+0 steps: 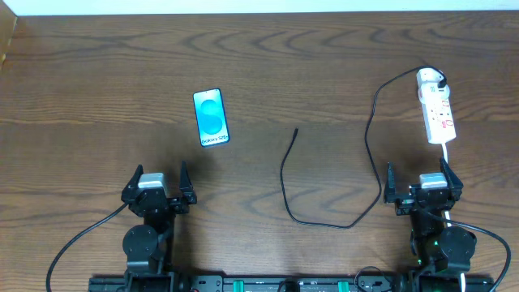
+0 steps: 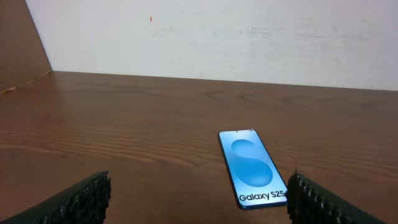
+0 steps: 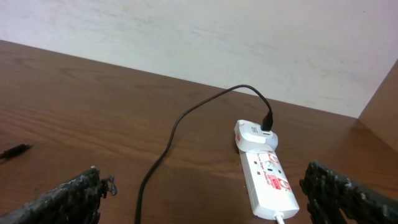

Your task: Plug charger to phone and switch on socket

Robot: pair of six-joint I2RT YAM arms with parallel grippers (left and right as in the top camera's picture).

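Overhead, phone (image 1: 211,118) well inside, socket (image 1: 436,109) near right edge

The bench (image 1: 259,57) was dark brown wood with a strong wavy grain, running wide across the overhead view. At its far edge stood a pale wall (image 2: 249,31), scuffed and faintly smudged, with a small red speck (image 2: 150,18) high up. A brown wooden side board (image 2: 18,43) rose at the bench's left end, and a second board (image 3: 380,109) at its right end.
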